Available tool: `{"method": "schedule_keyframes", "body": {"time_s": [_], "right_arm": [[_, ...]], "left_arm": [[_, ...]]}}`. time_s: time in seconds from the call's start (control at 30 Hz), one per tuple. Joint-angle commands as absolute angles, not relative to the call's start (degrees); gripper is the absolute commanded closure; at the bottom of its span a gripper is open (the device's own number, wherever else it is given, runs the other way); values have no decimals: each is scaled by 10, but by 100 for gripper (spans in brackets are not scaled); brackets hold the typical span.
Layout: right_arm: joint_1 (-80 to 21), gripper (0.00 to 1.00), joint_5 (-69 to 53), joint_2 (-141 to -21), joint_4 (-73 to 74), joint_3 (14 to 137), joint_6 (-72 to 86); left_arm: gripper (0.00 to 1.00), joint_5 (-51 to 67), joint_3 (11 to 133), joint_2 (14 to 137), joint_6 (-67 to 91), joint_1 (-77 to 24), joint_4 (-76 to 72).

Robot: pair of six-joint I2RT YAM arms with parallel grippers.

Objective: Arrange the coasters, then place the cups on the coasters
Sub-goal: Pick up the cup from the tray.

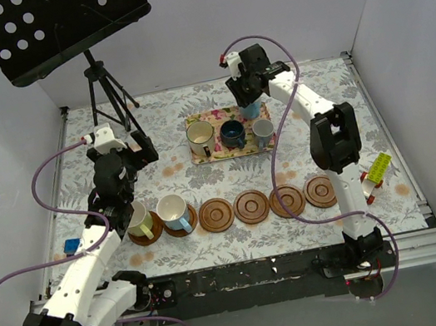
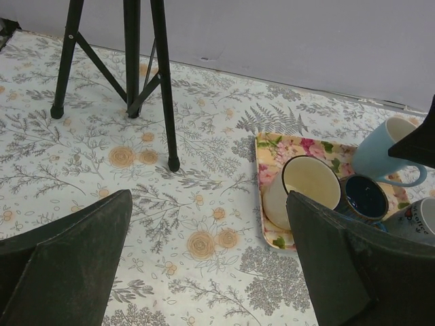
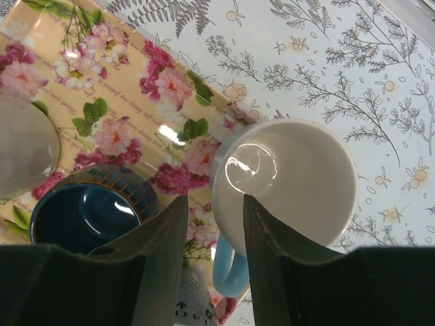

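Six wooden coasters lie in a row near the front; several of them (image 1: 252, 206) are bare. A yellow-green cup (image 1: 137, 218) and a light blue cup (image 1: 173, 211) stand on the two leftmost. On the floral tray (image 1: 194, 121) sit a cream cup (image 1: 201, 136), a dark blue cup (image 3: 85, 214) and a small grey cup (image 1: 263, 129). My right gripper (image 3: 215, 202) is closing on another light blue cup (image 3: 292, 180) at the tray's far right corner, one finger inside the rim, one outside by the handle. That cup (image 2: 384, 153) stands upright. My left gripper (image 2: 209, 200) hovers open over the cloth left of the tray.
A black music stand's tripod (image 1: 108, 89) stands at the back left, close to my left gripper. A small blue object (image 1: 71, 245) lies at the left edge. A yellow-green item (image 1: 379, 167) rests at the right edge.
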State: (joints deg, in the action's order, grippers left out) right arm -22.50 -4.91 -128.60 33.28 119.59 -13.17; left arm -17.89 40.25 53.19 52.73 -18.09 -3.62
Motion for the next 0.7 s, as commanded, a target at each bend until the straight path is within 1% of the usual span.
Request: {"method": "schedule_keyframes", "body": {"time_s": [0.0, 0.07, 0.23, 0.3, 0.4, 0.47, 0.67], "right_arm": [[-222, 54, -60, -1310, 322, 1240, -159], [-222, 55, -60, -1317, 321, 1242, -163], [-222, 66, -58, -1314, 302, 1218, -170], [-222, 74, -56, -1314, 298, 1214, -178], [-222, 91, -51, -1311, 295, 1214, -191], [-222, 98, -50, -1310, 293, 1211, -199], [-222, 99, -53, -1296, 275, 1199, -238]], "left_arm": [[2, -173, 425, 535, 526, -178, -35], [2, -173, 425, 535, 526, -178, -35], [2, -171, 426, 538, 526, -178, -35], [2, -171, 426, 540, 526, -178, -35], [2, -170, 427, 542, 526, -178, -35], [2, -170, 428, 543, 526, -178, -34], [2, -168, 429, 545, 526, -178, -34]]}}
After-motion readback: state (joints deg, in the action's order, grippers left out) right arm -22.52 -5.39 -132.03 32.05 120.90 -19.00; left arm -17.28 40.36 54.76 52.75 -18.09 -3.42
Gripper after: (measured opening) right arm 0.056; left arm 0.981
